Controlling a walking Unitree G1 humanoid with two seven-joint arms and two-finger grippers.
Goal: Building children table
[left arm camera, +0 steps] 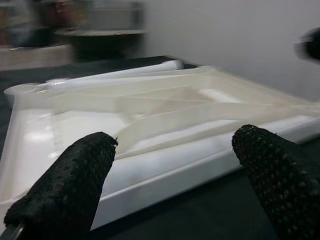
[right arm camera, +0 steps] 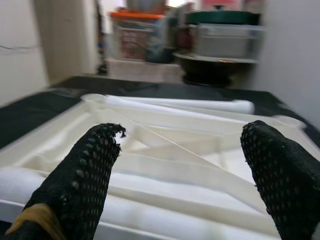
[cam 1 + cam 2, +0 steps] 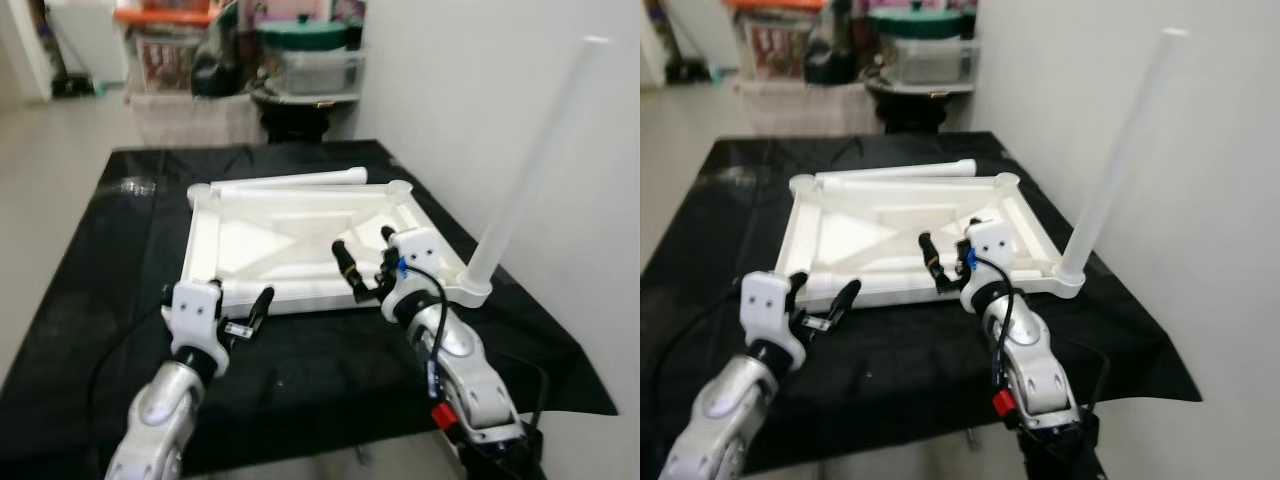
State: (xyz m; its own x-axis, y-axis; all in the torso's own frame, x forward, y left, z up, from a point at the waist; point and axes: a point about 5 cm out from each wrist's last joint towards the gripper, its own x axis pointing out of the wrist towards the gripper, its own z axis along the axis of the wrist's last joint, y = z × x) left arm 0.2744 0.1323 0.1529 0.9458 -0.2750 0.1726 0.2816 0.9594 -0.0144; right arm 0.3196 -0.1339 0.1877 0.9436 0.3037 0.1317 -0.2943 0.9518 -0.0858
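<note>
A white plastic table top (image 3: 300, 240) lies upside down on a black cloth (image 3: 100, 250). One white leg (image 3: 535, 165) stands upright in its near right corner socket. A loose white leg (image 3: 290, 182) lies along its far edge, also seen as the tube (image 2: 180, 104). My right gripper (image 3: 362, 262) is open, hovering over the top's near right part, fingers (image 2: 85, 175) wide apart. My left gripper (image 3: 215, 303) is open just before the near left edge, with the rim (image 1: 165, 175) just beyond its fingertips (image 1: 75, 185).
The black cloth covers a low platform; its near edge (image 3: 300, 450) is close below my arms. A white wall (image 3: 520, 80) runs along the right. Storage boxes (image 3: 170, 50), a green-lidded container (image 3: 310, 45) and a dark pot (image 3: 300, 105) stand beyond the far edge.
</note>
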